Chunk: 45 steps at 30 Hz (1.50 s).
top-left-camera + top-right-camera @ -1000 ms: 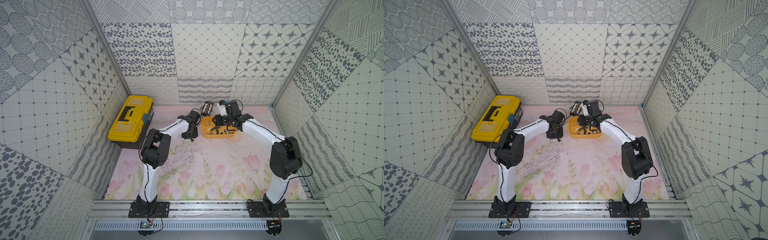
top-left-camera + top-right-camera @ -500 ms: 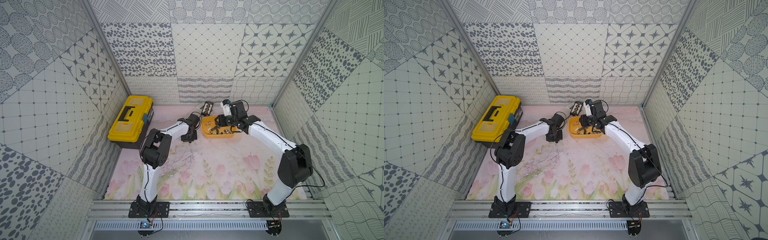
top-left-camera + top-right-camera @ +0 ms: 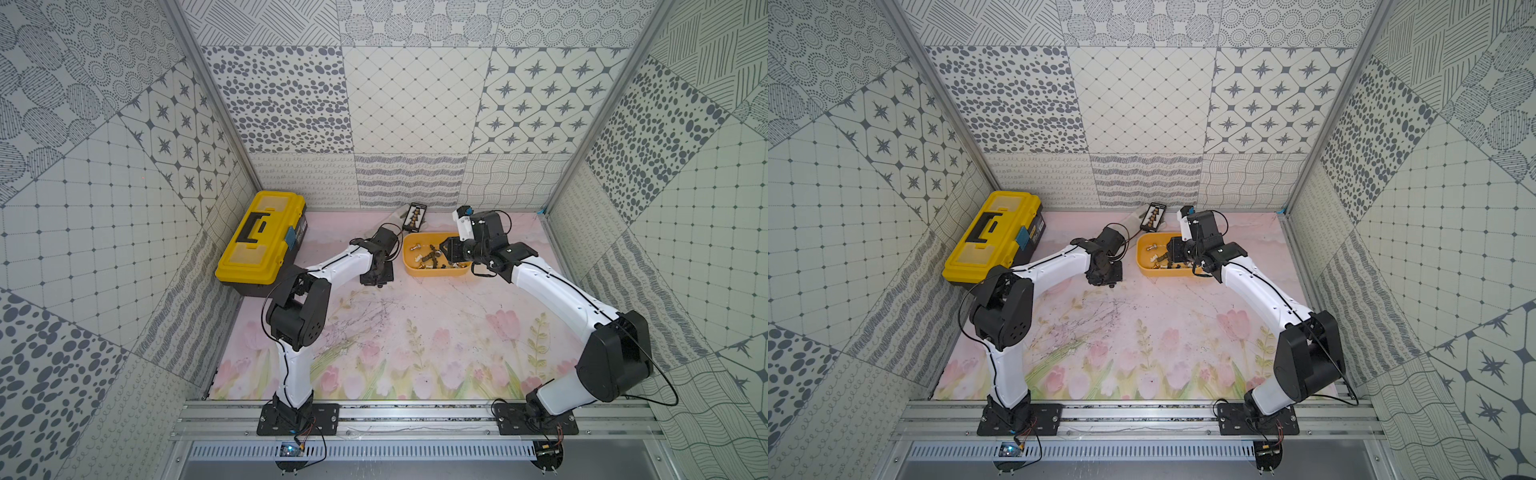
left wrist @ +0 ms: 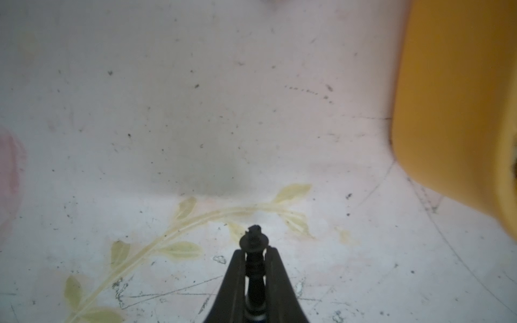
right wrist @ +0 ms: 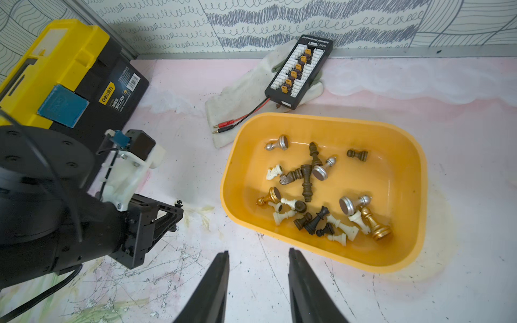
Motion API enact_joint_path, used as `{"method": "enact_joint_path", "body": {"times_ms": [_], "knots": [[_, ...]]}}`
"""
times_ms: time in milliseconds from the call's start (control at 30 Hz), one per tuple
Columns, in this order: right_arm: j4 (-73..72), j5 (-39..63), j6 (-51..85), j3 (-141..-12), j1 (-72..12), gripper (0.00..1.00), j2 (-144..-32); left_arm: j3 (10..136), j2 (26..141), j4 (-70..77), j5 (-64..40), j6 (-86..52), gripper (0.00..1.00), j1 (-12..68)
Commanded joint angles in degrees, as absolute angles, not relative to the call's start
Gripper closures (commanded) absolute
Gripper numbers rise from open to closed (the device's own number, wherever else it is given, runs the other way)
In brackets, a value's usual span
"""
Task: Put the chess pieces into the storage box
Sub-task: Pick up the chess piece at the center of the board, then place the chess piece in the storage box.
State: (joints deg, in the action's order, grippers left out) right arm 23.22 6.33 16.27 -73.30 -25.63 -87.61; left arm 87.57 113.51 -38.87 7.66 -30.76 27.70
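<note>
One black chess piece (image 4: 254, 242) is pinched at its slim stem in the left gripper (image 4: 254, 251), just beside the storage box (image 5: 321, 118) near the mat's (image 4: 140, 112) far edge. The other pieces (image 5: 306, 179) lie inside. It probably handles light, hard and slick. The right gripper (image 5: 258, 254) stands open, empty.

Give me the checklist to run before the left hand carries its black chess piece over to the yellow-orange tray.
1. Left hand shut on the slim black turned chess piece: ok.
2. Piece lifted off the pink floral mat: cannot tell.
3. Shallow yellow-orange plastic tray upright, lidless, with bare floor left: ok.
4. Mat between left hand and tray free of obstacles: ok.
5. Right hand open and empty: ok.
6. Right hand out of the drop path: cannot tell; in both top views it covers part of the tray.
</note>
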Motion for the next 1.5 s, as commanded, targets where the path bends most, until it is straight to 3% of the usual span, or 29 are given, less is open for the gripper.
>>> {"method": "enact_joint_path", "body": {"times_ms": [0, 500, 567, 700, 867, 1167, 1433, 1467], "knots": [[19.6, 4.4, 15.9, -72.0, -25.1, 0.59, -85.0, 94.8, 113.4, -39.0, 8.5, -27.1, 0.96, 30.5], [17.7, 4.4, 15.9, -68.3, -22.3, 0.59, -82.2, 131.4, 138.4, -42.2, 6.1, -19.7, 0.93, 32.5], [18.0, 4.1, 15.5, -67.9, -22.2, 0.59, -81.9, 134.0, 140.4, -42.3, 6.0, -19.5, 0.90, 32.5], [18.4, 4.0, 15.2, -67.6, -21.9, 0.59, -81.8, 137.7, 142.0, -42.9, 5.7, -19.5, 0.73, 32.6], [19.2, 5.1, 15.6, -68.0, -21.8, 0.59, -80.6, 137.5, 139.2, -44.1, 7.8, -20.0, 0.68, 32.5], [24.2, 2.1, 15.4, -68.0, -21.6, 0.57, -73.2, 124.1, 121.3, -44.5, 12.1, -20.3, 0.68, 33.0], [24.1, -2.3, 19.9, -58.2, -12.3, 0.56, -63.7, 84.0, 85.8, -33.4, 20.7, -20.0, 0.68, 32.8], [23.9, -2.1, 20.3, -56.8, -10.5, 0.55, -63.0, 79.4, 81.9, -32.6, 22.6, -20.2, 0.63, 32.6]]}}
